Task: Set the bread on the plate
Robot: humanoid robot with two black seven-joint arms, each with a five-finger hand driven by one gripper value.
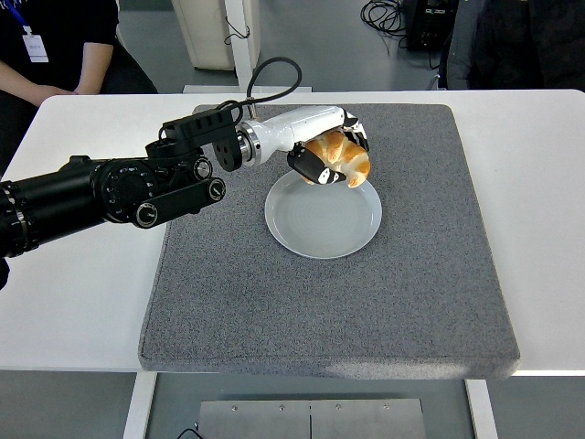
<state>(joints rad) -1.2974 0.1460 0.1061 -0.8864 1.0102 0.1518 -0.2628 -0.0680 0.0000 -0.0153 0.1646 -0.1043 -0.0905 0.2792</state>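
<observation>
Gripping the bread [340, 158] in the left robot hand [327, 155], fingers curled around it. Hovering over the plate [323, 220] far rim. No readable writing.

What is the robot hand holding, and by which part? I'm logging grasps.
The left robot hand holds the golden-brown croissant-shaped bread, fingers wrapped around its middle.

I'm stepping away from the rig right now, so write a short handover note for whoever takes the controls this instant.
Left robot hand: shut on the bread, held over the far rim of the plate. Right robot hand: not in view.
Plate sits mid gray mat, nothing on it.
Done: bread grasped and carried to the plate.
Left: lower it to the plate's middle, release, pull the arm back.
</observation>
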